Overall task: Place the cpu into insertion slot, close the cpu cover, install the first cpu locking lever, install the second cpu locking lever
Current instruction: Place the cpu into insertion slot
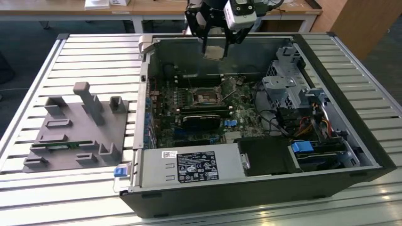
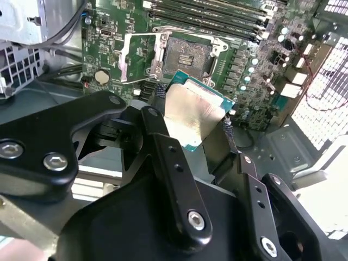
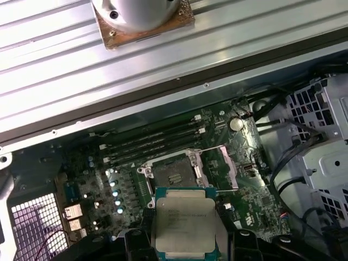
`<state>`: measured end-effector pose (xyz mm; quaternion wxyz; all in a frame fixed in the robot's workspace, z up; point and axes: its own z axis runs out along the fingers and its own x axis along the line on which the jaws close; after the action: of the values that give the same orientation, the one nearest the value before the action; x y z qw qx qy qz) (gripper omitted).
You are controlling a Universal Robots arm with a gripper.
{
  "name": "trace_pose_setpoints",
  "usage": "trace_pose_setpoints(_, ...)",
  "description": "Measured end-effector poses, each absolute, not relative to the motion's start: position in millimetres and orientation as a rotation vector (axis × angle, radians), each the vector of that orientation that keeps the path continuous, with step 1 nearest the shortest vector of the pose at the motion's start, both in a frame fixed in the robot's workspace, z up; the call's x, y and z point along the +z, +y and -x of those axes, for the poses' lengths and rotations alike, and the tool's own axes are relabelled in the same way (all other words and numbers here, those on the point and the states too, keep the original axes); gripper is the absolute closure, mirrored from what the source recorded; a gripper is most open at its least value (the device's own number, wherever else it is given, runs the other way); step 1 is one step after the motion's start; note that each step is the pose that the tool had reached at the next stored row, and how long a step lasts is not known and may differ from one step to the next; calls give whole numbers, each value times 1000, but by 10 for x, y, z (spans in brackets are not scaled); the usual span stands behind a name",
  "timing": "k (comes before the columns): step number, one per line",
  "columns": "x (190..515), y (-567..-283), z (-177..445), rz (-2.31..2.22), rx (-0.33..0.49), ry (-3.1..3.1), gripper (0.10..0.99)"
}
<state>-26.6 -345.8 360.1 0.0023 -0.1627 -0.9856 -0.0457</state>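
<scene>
cpu: thin square chip, silvery face up with a green edge showing. It is held in the air by two opposite edges, probably so that its face and underside go untouched.
gripper: two black fingers pressed against the chip's sides, pinching it. In the exterior view it hangs over the open case with the chip at its tips.
insertion slot: square black socket with a silver rim, below and ahead of the fingertips and well apart from the chip. Nothing sits in it.
cpu cover: silvery frame swung back on its hinge, lying just beside the slot, which leaves the socket open from above.
circuit board: green, all round the slot, beneath the gripper.
memory slots: long black strips just past the slot from the fingertips.
computer case: laid on its side with its panel off, so the board faces up toward the gripper.
table: slatted metal, carrying the case.
grey fixture: block with upright pegs on the table, well away from the gripper, on the exterior view's left.
</scene>
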Motion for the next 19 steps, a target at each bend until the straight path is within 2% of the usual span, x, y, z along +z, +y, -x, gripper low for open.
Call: trace_pose_setpoints(19, 3596, -3457, 269, 748, -144, -3050, 561)
